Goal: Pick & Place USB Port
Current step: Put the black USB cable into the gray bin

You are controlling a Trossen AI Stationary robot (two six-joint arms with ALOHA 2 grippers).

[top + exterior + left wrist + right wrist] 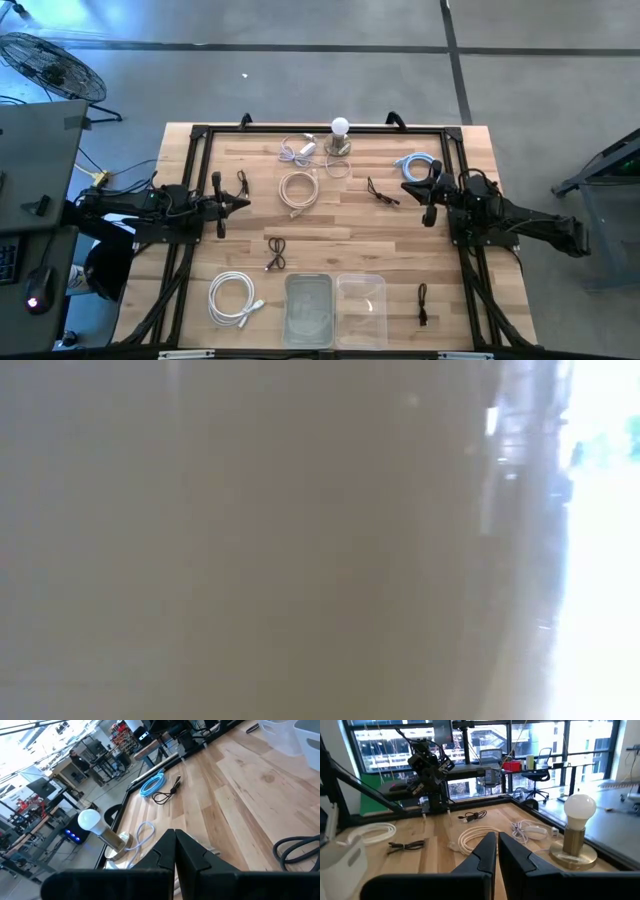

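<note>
Presently, no step of the pick is seen to be begun; both arms are judged to be waiting at their sides of the table (400,235).

- Left gripper (240,204): parked at nine o'clock of the table, fingers pressed together, nothing held.
- Right gripper (410,186): parked at three o'clock, fingers likewise together, nothing held.
- Cables: a beige coil (297,190) near centre; a white coil (234,299) at seven o'clock; a blue coil (415,165) at two o'clock; a white charger lead (299,150) at twelve, beside a lamp (340,137).
- Small black leads (277,253) are scattered between.
- Two clear bins (336,310) stand at six o'clock.

Which item is the USB piece cannot be told.

Next move, as judged: one gripper must be opened and lowered over the chosen cable.
</note>
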